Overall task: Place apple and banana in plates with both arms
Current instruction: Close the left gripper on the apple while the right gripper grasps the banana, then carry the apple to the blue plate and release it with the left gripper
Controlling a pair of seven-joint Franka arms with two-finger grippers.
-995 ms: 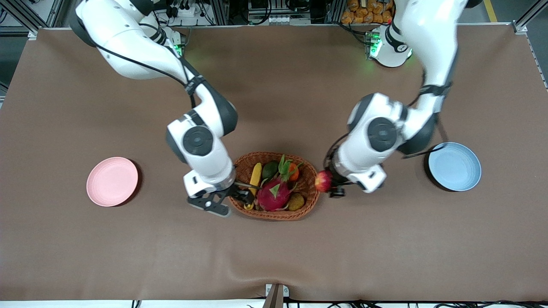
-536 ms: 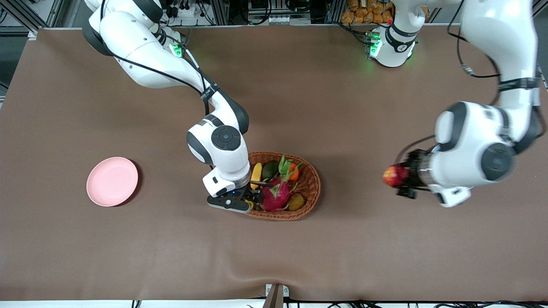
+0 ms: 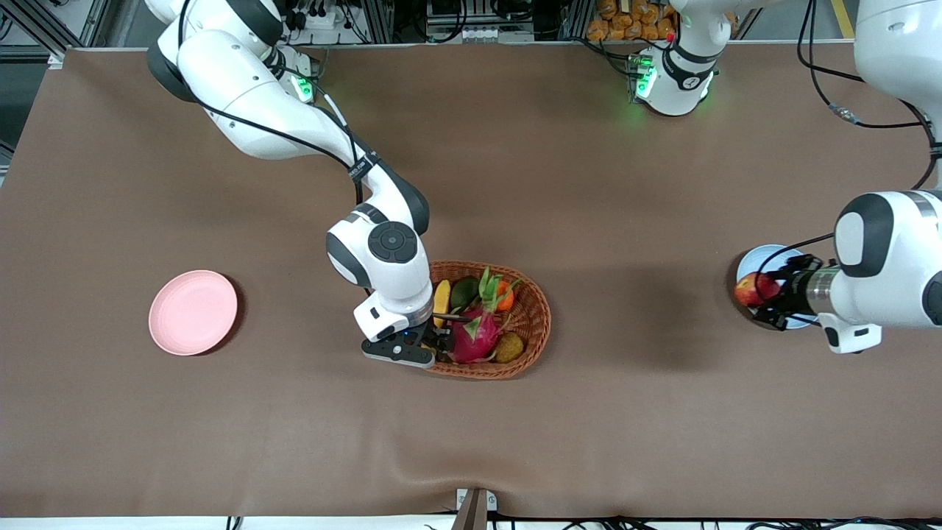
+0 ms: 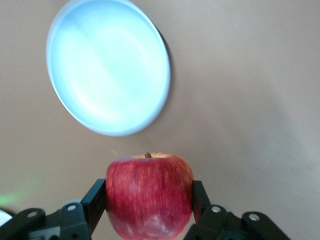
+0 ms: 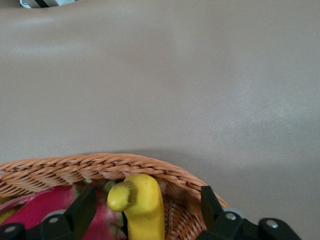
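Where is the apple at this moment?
The apple is clamped in the left hand, up in the air over the rim of the blue plate at the left arm's end of the table; the left wrist view shows it gripped on both sides.

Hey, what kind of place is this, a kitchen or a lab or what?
Most likely a robotics lab: two white arms are bolted to a table under a brown cloth, with cables and aluminium framing along its edge, and staged fruit in a wicker basket.
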